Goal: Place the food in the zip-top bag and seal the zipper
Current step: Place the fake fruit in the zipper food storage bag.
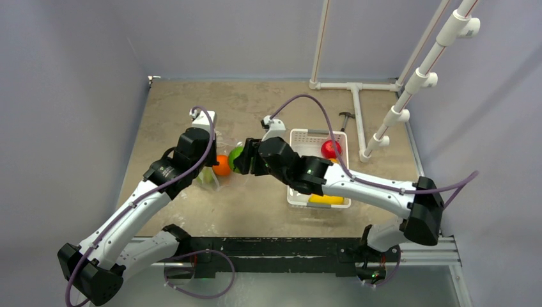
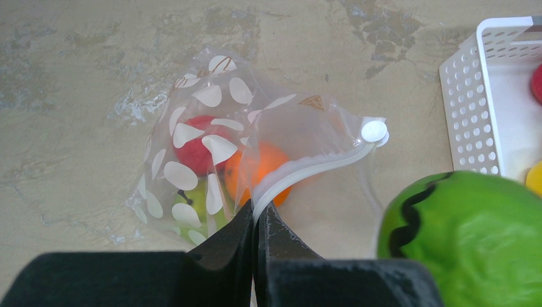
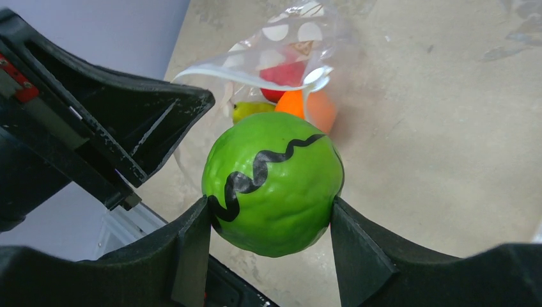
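Observation:
The clear zip-top bag [image 2: 211,115], printed with white spots, lies on the table with a red fruit [image 2: 195,153], an orange one [image 2: 268,167] and a yellow-green one [image 2: 195,203] inside. My left gripper [image 2: 259,214] is shut on the zipper [image 2: 307,167] at the bag's mouth, holding that edge up. My right gripper [image 3: 271,224] is shut on the dark-striped green fruit [image 3: 275,182] and holds it in the air just right of the mouth. Seen from above, the green fruit [image 1: 235,155] sits next to the orange one [image 1: 222,165].
A white slotted basket [image 1: 300,192] to the right of the bag holds a red fruit [image 1: 330,149] and a yellow piece [image 1: 326,199]. A white pipe frame [image 1: 358,109] and a small tool [image 1: 346,118] stand at the back right.

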{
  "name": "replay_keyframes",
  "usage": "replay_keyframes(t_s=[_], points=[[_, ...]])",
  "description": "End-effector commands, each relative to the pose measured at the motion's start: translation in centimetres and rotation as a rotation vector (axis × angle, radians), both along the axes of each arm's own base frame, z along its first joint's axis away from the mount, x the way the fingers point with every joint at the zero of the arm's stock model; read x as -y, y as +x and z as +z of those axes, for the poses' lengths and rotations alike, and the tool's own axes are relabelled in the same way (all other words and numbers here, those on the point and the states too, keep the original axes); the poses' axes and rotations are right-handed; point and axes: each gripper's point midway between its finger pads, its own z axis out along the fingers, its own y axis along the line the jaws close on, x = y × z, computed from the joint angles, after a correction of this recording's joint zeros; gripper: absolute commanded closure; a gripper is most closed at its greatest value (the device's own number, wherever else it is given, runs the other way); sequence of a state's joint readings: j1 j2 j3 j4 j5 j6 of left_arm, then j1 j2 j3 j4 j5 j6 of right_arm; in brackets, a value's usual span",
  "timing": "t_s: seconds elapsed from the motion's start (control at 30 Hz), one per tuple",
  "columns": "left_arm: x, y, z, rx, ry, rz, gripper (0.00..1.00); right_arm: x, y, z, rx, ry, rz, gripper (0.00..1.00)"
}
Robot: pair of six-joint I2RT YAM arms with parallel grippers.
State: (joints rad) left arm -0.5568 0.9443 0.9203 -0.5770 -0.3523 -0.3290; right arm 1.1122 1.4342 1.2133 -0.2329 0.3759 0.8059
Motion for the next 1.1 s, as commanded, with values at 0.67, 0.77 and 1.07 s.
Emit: replay_keyframes(t_s=[0.67, 0.77, 1.07], points=[[0.0, 0.5, 1.0, 0.042, -0.011, 0.010, 1.00, -9.1, 2.3, -4.4, -0.011, 0.021, 0.039, 0.48], [-0.1, 0.5, 0.9, 0.041, -0.008, 0.011, 1.00, -9.2, 2.6, -4.8, -0.018, 0.008, 0.023, 0.28], [-0.1, 0.5, 0.9, 0.041, -0.007, 0.012, 1.00, -7.2, 2.2, -3.2, -0.021, 0.020, -0.016, 0.08]])
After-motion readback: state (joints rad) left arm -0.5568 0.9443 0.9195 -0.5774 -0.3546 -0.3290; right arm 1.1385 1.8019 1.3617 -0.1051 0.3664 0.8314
